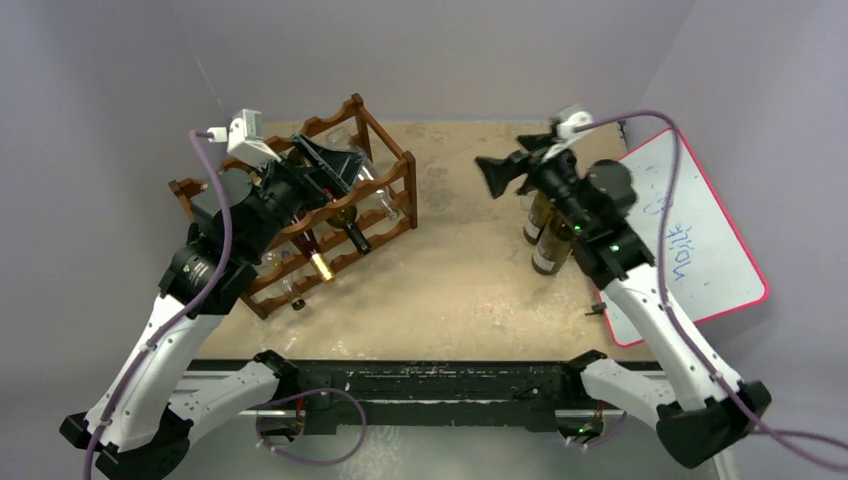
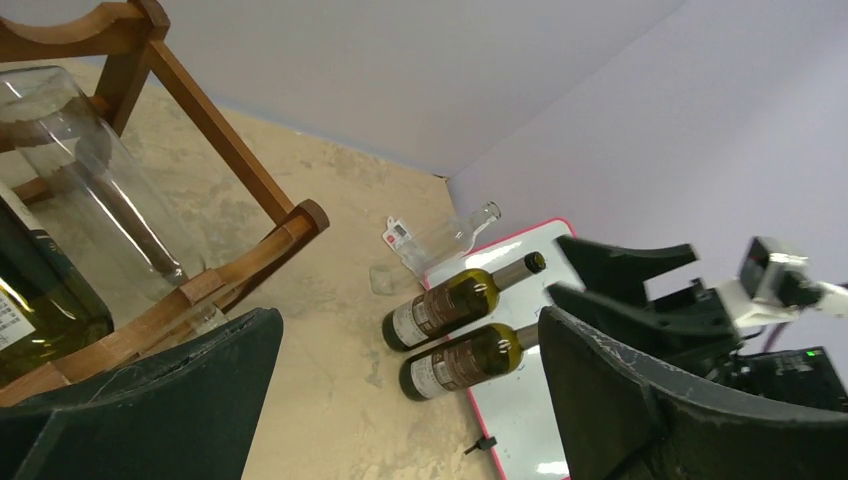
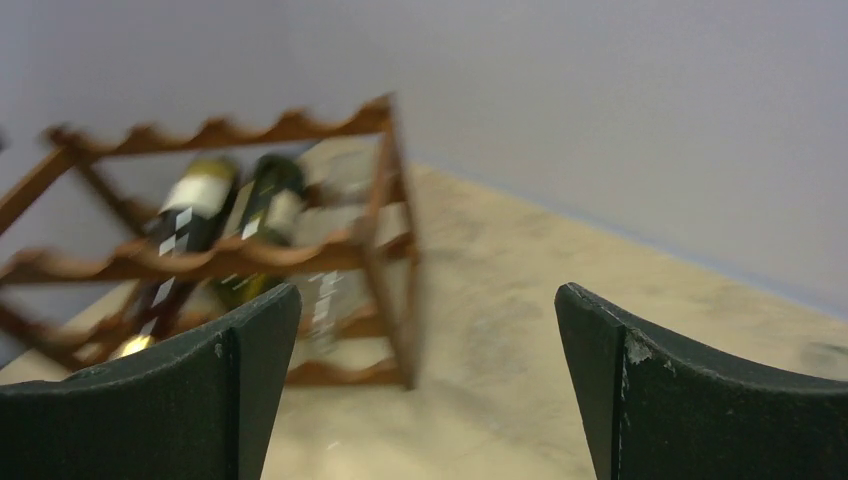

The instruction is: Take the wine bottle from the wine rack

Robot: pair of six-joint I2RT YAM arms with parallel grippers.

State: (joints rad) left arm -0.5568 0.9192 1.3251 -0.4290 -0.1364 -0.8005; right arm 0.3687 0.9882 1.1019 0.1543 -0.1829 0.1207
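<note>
Two grippers show on my feeds, both with jaws wide apart and holding nothing. My left gripper [image 1: 335,165] hovers over the top of the rack [image 1: 408,190], which sits at the left of the table [image 1: 470,290] with wine bottles [image 1: 350,232] lying in it. My right gripper [image 1: 494,176] hangs above two standing bottles [image 1: 548,240] beside the whiteboard [image 1: 700,250].

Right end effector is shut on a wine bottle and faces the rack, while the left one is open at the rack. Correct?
No. The right end effector is open and empty; the right wrist view shows its fingers apart with nothing between. It faces the wine rack, and the left end effector is open there.
</note>
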